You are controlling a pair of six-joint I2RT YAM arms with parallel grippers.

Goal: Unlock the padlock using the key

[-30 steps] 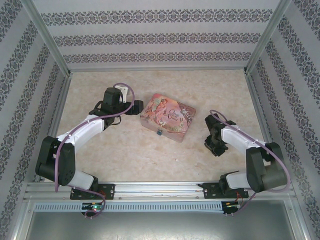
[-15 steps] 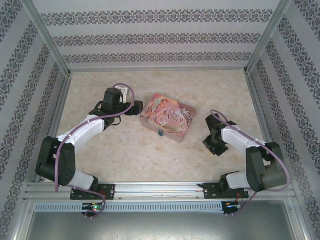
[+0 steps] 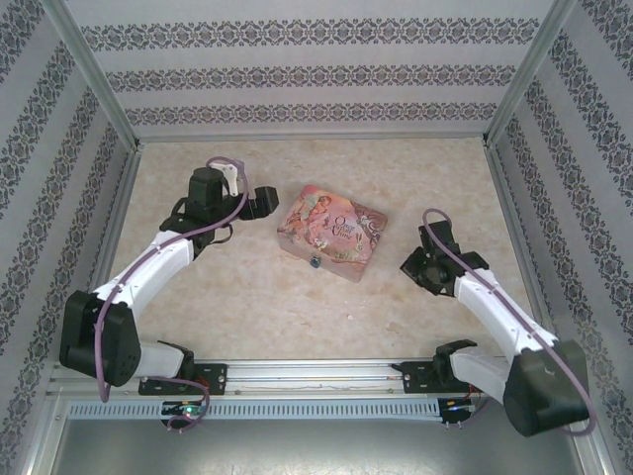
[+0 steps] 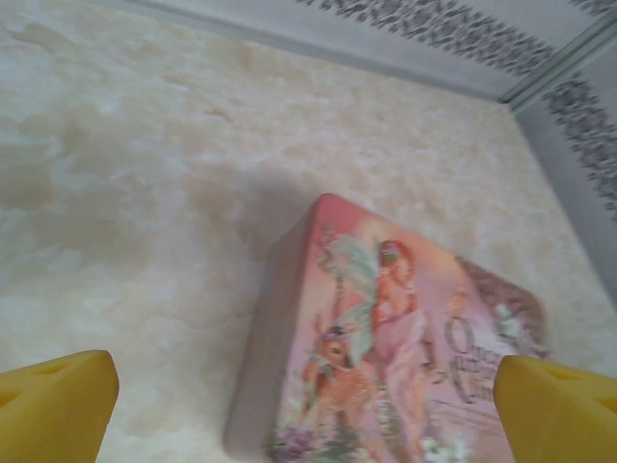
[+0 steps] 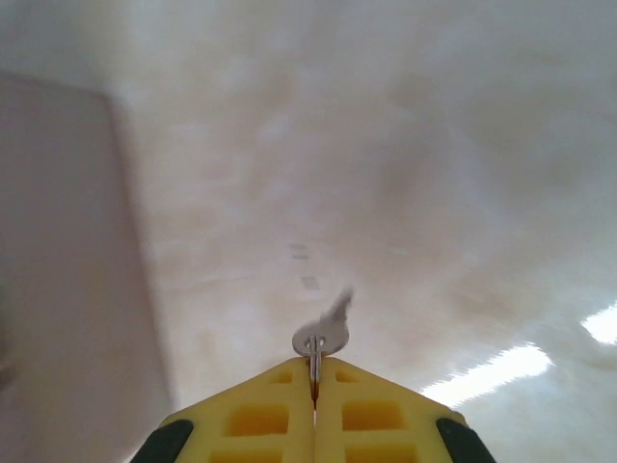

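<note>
right gripper (image 5: 314, 371): we are pinching the key (image 5: 323, 336) between clamped jaws | left gripper (image 3: 265, 201): spreading wide, gripping nothing, tin (image 4: 386, 338) ahead of jaws

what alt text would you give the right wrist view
The right end effector is shut on a small silver key, which sticks out past its yellow fingertips over the pale marbled table.
</note>
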